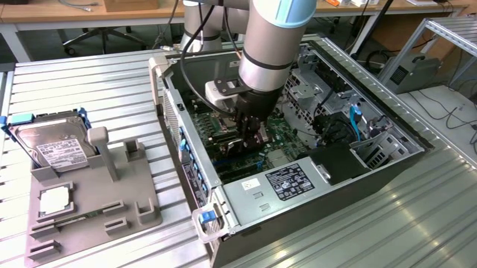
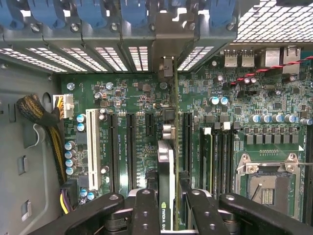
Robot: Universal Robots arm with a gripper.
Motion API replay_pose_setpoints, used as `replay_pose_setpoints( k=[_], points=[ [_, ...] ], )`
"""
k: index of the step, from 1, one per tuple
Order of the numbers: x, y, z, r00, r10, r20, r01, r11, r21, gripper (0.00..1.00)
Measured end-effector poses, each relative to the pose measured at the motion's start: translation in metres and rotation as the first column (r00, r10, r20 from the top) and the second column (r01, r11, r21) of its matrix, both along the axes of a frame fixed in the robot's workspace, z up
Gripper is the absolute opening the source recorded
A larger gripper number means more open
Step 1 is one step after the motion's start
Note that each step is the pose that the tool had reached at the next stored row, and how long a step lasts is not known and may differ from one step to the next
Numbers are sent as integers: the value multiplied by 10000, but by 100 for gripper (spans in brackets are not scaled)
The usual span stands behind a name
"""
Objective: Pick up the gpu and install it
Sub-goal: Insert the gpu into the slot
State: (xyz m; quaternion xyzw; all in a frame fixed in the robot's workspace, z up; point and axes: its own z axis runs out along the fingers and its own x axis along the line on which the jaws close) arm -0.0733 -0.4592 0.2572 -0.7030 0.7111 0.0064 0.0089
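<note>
The gpu (image 2: 166, 156) is a thin black card seen edge-on in the wrist view, standing upright over the green motherboard (image 2: 234, 98) among the long black expansion slots (image 2: 131, 147). Its metal bracket end (image 2: 167, 66) reaches the case's rear slot wall. My gripper (image 2: 167, 196) is shut on the card, one finger on each side. In the exterior view the gripper (image 1: 249, 134) is lowered deep inside the open computer case (image 1: 372, 162), with the gpu (image 1: 240, 146) a dark shape under it against the motherboard (image 1: 280, 134).
A silver hard drive (image 1: 52, 146) stands in a grey fixture (image 1: 97, 206) on the exterior view's left. Inside the case lie the power supply (image 1: 287, 181), a drive cage (image 1: 313, 84), a braided cable bundle (image 2: 39, 112) and the CPU socket (image 2: 266, 181).
</note>
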Motion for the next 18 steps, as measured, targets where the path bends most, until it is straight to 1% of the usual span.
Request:
replay_pose_setpoints(
  k=[18],
  points=[
    [-20, 0, -8, 10000, -1, 0, 1, 10000, 0, 27]
  ],
)
